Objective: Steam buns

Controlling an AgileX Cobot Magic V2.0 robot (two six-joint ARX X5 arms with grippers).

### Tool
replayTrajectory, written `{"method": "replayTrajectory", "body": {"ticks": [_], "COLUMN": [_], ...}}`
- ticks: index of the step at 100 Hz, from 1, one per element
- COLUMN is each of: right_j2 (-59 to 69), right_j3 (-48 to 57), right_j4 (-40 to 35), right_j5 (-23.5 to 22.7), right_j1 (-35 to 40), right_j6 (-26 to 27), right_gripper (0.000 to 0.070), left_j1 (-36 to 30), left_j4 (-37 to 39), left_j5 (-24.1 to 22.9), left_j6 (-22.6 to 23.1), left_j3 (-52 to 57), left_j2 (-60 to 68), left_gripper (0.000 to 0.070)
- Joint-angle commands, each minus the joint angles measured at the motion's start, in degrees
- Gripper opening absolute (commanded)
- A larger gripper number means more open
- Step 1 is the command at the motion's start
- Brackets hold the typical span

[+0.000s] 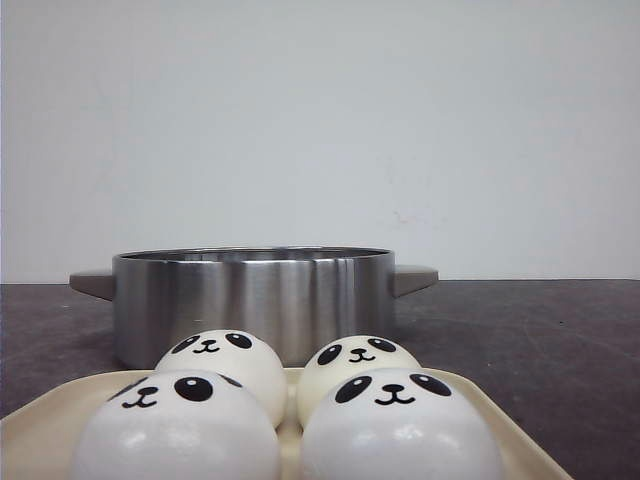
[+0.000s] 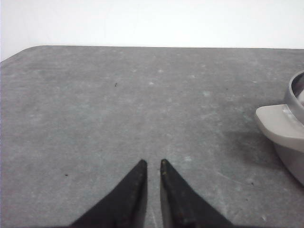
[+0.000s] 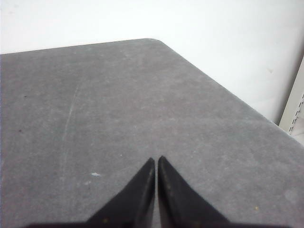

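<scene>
Several glossy white panda-face buns sit on a cream tray [image 1: 35,432] at the front of the front view: two near ones [image 1: 176,432] [image 1: 400,435] and two behind them [image 1: 222,362] [image 1: 352,364]. A steel pot [image 1: 255,300] with grey side handles stands just behind the tray. Neither gripper shows in the front view. My left gripper [image 2: 152,162] is shut and empty, with only a narrow gap, over bare table beside the pot's handle [image 2: 278,126]. My right gripper [image 3: 156,159] is shut and empty over bare table.
The dark grey table [image 1: 560,340] runs to a white wall. In the right wrist view the table's rounded far corner [image 3: 152,40] and edge show, with a white shelf post [image 3: 297,102] beyond it.
</scene>
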Motion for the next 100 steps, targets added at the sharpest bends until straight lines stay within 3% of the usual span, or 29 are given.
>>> {"method": "replayTrajectory", "body": {"ticks": [1, 74, 100], "right_j2": [-0.13, -1.55, -1.57], "right_j3": [-0.15, -0.15, -0.15], "right_j4": [0.22, 0.13, 3.54], "right_j5": [0.00, 0.00, 0.00], "right_j1": [-0.33, -0.11, 7.85], "right_j6": [-0.46, -0.46, -0.46], "right_gripper": [0.0007, 0.0007, 0.0007], "left_j1": [0.09, 0.09, 0.09], "left_j4": [-0.26, -0.26, -0.26], "left_j5": [0.22, 0.22, 0.22], "left_j6": [-0.31, -0.31, -0.31], "left_j3": [-1.05, -1.05, -1.05], "left_j2": [-0.02, 0.00, -0.02], "left_gripper": [0.0016, 0.0016, 0.0016]}}
